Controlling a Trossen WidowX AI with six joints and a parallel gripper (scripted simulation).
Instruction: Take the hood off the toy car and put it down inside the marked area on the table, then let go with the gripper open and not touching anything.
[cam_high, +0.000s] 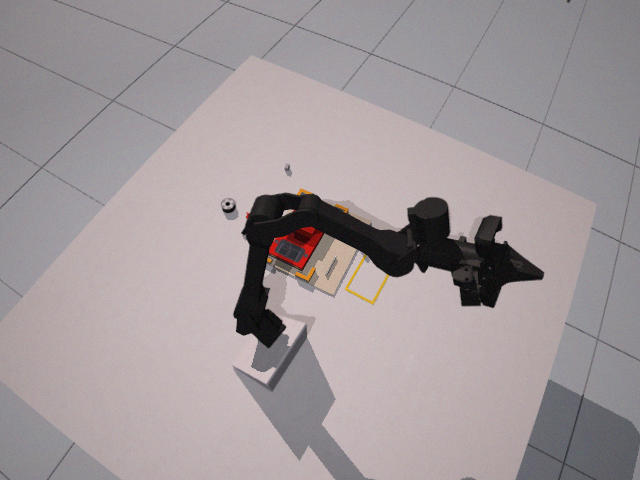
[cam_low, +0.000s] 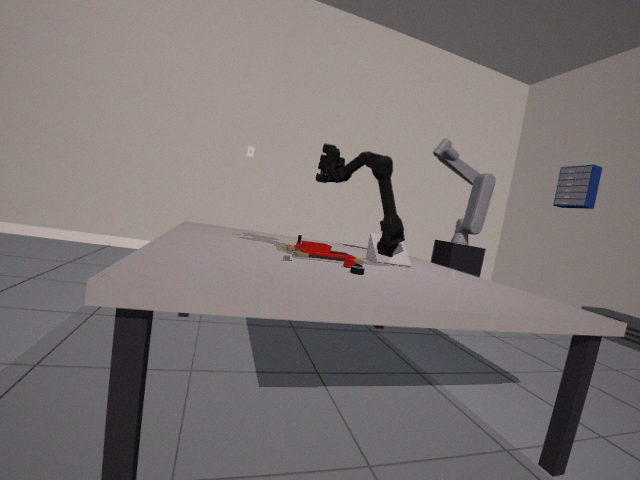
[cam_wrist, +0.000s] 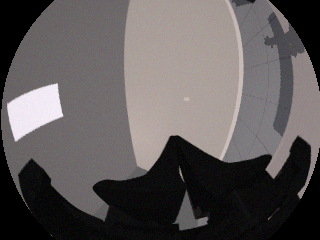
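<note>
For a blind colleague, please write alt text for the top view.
A black robot arm reaches over a red toy car, its shut gripper high and far from it. An empty yellow-outlined area lies beside the car.

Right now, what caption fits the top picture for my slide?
Black arm's shut gripper hangs high, away from the red toy car and yellow marked area.

The toy car (cam_high: 294, 248) is red with a dark grey panel on top, lying flat on a tan plate on the worktop (cam_high: 155, 335), partly hidden under the arm. Just beside it lies the marked area (cam_high: 366, 281), a yellow rectangular outline.
</note>
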